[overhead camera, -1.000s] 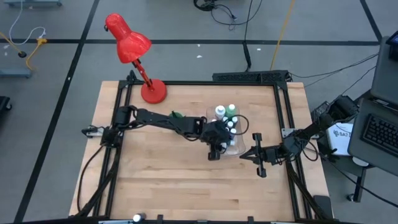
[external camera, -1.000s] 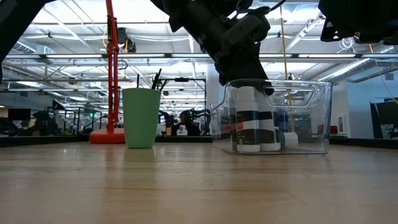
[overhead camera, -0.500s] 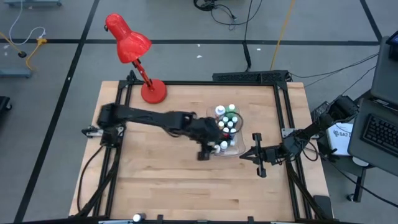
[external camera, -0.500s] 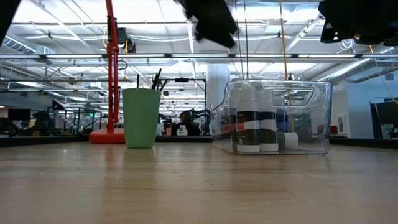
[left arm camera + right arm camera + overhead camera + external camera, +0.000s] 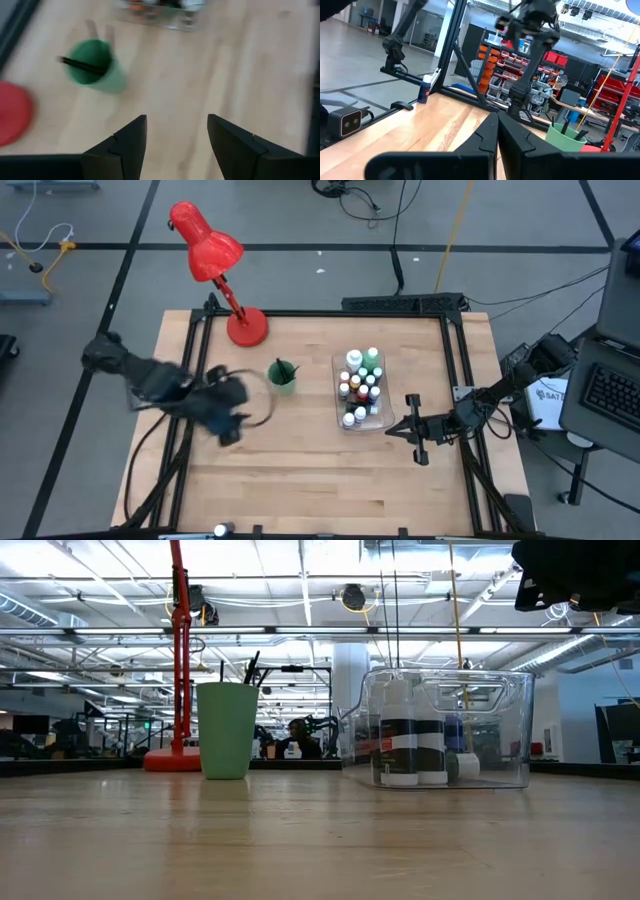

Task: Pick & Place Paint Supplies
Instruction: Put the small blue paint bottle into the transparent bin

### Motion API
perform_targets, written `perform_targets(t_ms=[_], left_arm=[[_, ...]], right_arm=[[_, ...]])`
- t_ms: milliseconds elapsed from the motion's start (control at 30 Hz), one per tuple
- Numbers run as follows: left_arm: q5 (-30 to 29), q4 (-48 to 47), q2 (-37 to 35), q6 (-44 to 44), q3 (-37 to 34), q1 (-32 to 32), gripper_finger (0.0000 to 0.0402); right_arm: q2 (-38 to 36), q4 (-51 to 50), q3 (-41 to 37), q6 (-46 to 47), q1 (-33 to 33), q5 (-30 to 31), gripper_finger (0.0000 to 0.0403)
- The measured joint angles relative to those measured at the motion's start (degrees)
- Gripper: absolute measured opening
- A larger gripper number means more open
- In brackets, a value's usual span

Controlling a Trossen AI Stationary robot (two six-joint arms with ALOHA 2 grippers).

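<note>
Several small white-capped paint bottles [image 5: 360,385] (green, orange, red, dark) stand upright in a clear plastic container [image 5: 383,412] right of the table's middle. In the low view the bottles [image 5: 400,735] show through the container wall [image 5: 500,730]. A green cup [image 5: 282,376] holds thin dark brushes [image 5: 82,66] and rests on its base left of the container. My left gripper [image 5: 228,430] is open and empty over the table's left side, well away from both. My right gripper [image 5: 392,430] waits shut near the container's near right corner.
A red desk lamp [image 5: 205,248] stands with its base [image 5: 247,328] at the table's far left, its pole [image 5: 180,640] behind the cup. Black frame rails run along the table's edges [image 5: 455,380]. Bare wood lies across the near half [image 5: 310,480].
My left gripper has pulled back from over the container's near end, swinging fast toward the table's left edge and rising out of the low view. The bottles, container and cup have stayed put.
</note>
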Motion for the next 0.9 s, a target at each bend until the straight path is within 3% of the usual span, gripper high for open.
perform_targets(t_ms=[200,467,600,800,900], left_arm=[[-1.39,13.75,-12.17,-10.87,-19.08,-14.03,0.0195],[0.08,28.28,-13.74,-17.10,-34.22,-24.36,0.0015],[2.12,36.93,-11.51,-19.09,-37.87,-27.34,0.0021],[-4.08,38.81,-6.20,-19.23,-38.92,-31.10,0.0014],[-2.54,39.17,-4.04,-23.49,-38.92,-31.21,0.0006]], right_arm=[[0.00,0.00,0.00,0.02,0.00,0.02,0.0004],[0.00,0.00,0.00,-0.01,0.00,0.17,0.0004],[0.00,0.00,0.00,0.02,0.00,0.17,0.0004],[0.00,0.00,0.00,0.02,0.00,0.19,0.0004],[0.00,0.00,0.00,0.02,0.00,0.26,0.0004]])
